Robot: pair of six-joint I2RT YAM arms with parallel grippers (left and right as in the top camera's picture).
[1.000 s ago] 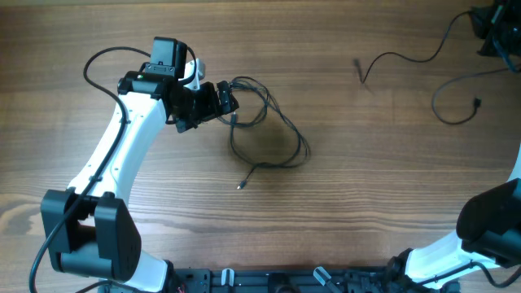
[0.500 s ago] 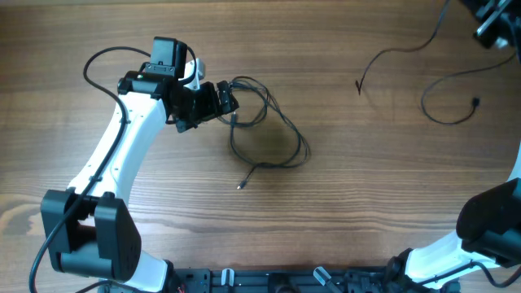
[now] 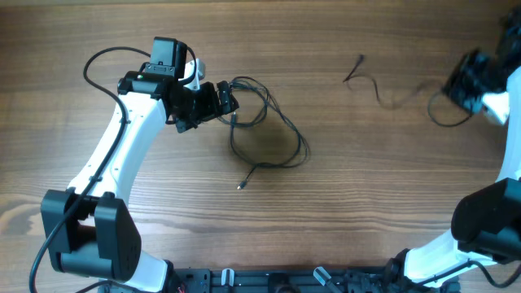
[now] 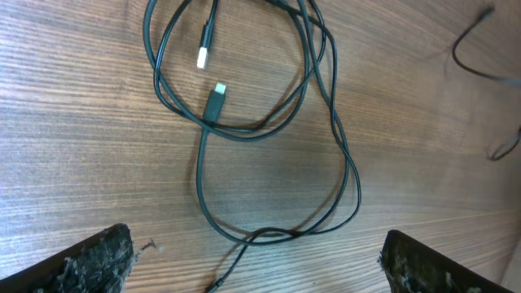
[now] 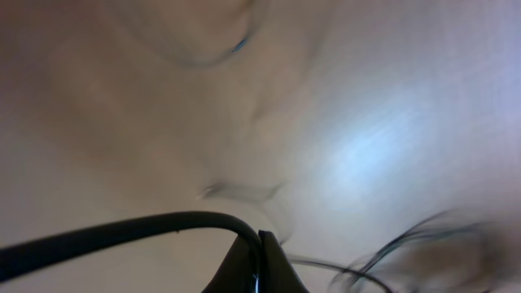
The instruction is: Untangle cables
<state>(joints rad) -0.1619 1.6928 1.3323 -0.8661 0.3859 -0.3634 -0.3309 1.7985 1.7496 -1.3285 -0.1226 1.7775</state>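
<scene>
A: Where did everything lie on the wooden table?

B: The left arm reached in from the near left corner. Its left gripper hung spread wide and held nothing, just over the left edge of the bundle of cables. The bundle lay left of centre in a few overlapping loops. Far to the right, well apart from it, the right gripper was clenched on a single cable, which trailed leftward across the far side of the table. That part of the overhead view was blurred, so I could not tell how much of the cable was lifted.

A: So what would have made the step go well?

B: I judged the right arm was carrying that single cable clear. It needed laying out straight, well away from the bundle, before the pinch let go, or it might coil up again.

A: And the left side?

B: In the left wrist view, the white-tipped plug and the black plug lay inside the upper loop. I'd have closed on one strand near a plug, not on a crossing, and drawn it out slowly. Pinching two strands would likely have tightened the tangle.
</scene>
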